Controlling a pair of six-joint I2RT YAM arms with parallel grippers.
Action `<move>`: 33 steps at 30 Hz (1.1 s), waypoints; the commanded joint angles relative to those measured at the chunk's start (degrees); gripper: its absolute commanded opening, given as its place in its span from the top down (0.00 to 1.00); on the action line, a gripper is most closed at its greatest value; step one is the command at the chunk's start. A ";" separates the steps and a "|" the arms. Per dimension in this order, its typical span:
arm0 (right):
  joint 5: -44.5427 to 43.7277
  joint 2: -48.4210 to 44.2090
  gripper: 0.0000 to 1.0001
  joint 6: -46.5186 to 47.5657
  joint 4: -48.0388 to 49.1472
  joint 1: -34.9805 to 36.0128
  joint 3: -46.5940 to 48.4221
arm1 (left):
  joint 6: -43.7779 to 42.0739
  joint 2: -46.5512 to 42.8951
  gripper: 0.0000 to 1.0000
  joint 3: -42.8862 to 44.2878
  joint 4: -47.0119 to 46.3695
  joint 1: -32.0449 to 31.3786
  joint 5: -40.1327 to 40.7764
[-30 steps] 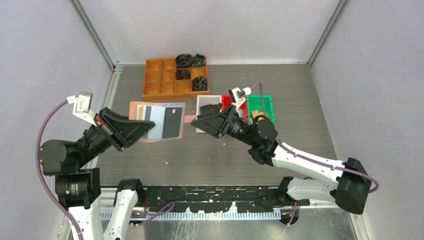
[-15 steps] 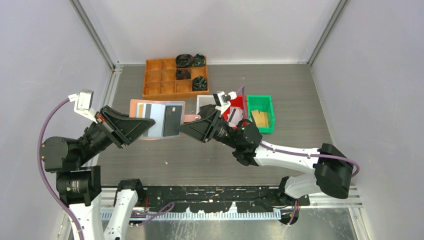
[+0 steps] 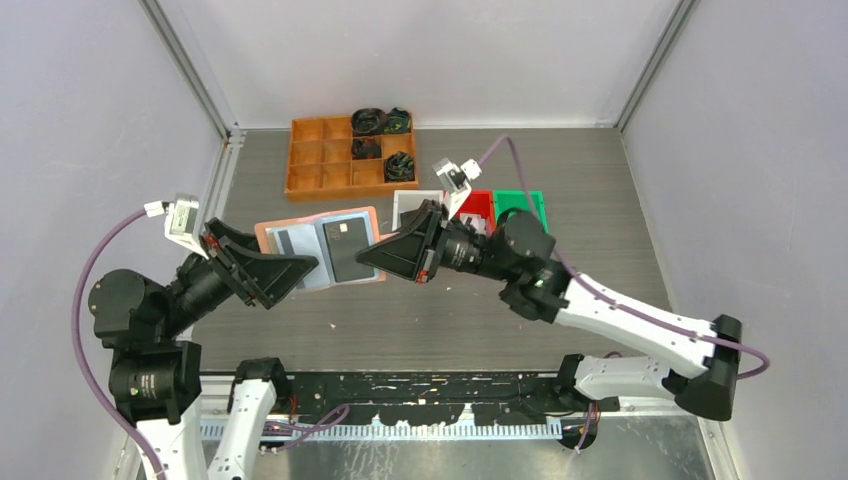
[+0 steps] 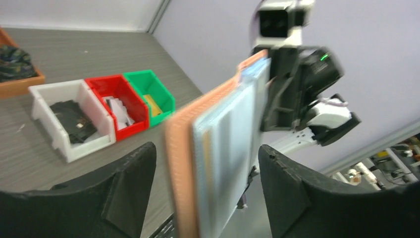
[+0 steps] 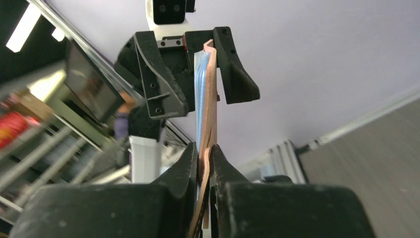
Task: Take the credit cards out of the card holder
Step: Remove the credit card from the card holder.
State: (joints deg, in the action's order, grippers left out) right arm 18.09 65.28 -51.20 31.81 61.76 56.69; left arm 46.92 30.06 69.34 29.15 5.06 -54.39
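Note:
The salmon-pink card holder (image 3: pixel 310 216) hangs open above the table between my two grippers. A dark credit card (image 3: pixel 347 252) and a grey one (image 3: pixel 290 240) sit in its light blue pockets. My right gripper (image 3: pixel 368 255) is shut on the holder's right edge; its wrist view shows the pink leather (image 5: pixel 212 99) pinched at the right gripper (image 5: pixel 205 158). My left gripper (image 3: pixel 300 272) is open. The holder's left edge (image 4: pixel 218 148) stands free in the left gripper (image 4: pixel 208 188), touching neither finger.
An orange compartment tray (image 3: pixel 320 165) with black coiled bundles stands at the back. White (image 3: pixel 408 203), red (image 3: pixel 480 203) and green (image 3: pixel 525 203) bins sit behind the right arm, and they show again as the white bin (image 4: pixel 64 124) and red bin (image 4: pixel 119 99) in the left wrist view.
My right gripper moved left and shut on the holder's right edge. My left gripper let go and opened. The holder shifted slightly and now tilts.

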 commanded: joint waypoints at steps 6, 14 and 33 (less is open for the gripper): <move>13.80 5.76 0.99 32.61 -68.57 -0.27 29.96 | -22.05 3.23 0.21 12.10 13.64 0.15 -3.95; 20.20 15.51 0.99 39.84 -81.12 1.03 42.20 | -35.71 9.27 0.03 16.42 24.96 0.17 -16.72; 27.81 29.78 0.99 47.03 -92.10 3.34 63.51 | -63.01 11.55 0.27 10.25 55.45 -0.47 -23.24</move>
State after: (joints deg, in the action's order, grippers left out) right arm 43.16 93.27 -5.89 -58.92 64.84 115.39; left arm -13.69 42.37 81.08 81.78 5.02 -73.58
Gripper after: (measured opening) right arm 0.136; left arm 0.773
